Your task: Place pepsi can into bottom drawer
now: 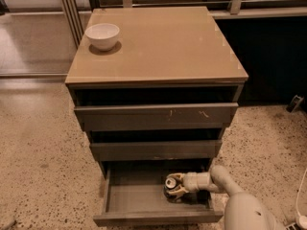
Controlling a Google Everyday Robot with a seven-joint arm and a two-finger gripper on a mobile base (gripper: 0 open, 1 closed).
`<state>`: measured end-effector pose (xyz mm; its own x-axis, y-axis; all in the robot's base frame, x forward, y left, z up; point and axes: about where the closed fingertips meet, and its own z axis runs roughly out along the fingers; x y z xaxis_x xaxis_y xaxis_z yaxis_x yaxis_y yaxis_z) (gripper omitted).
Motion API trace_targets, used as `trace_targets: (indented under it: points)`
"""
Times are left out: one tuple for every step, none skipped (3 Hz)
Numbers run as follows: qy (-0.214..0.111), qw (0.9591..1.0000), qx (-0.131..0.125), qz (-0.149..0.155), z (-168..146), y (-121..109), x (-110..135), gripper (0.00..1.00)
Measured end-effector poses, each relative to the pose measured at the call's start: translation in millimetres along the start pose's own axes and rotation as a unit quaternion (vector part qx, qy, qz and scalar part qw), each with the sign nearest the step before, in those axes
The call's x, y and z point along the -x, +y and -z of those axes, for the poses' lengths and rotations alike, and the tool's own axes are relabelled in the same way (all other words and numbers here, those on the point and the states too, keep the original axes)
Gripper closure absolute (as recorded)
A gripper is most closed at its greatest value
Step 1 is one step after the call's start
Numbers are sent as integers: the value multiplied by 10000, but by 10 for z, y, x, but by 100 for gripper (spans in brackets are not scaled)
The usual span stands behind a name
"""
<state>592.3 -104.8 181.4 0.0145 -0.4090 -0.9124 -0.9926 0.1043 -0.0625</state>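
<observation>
Camera view: bottom drawer pulled out, can inside it, gripper on the can.

Low in the frame, right of centre, the gripper [173,186] reaches in from the right, its pale arm [218,178] running off toward the lower right corner. Its two fingers [177,177] are opening on either side of the pepsi can [170,182], releasing it. The can stands upright with its silver top up, in the right half of the bottom drawer [134,199], toward the back. Bottom drawer is the furthest out of the three. The middle drawer [156,150] and the scratched top drawer [156,115] sit slightly open above it. A white bowl [102,35] rests at the upper left of the cabinet top [163,47]. Speckled floor [43,166] all around.
</observation>
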Motion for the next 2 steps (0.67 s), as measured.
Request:
trace_targets:
  points:
    - [0, 10000, 0, 0, 0, 0, 0, 12]
    - [0, 10000, 1, 0, -1, 1, 0, 0]
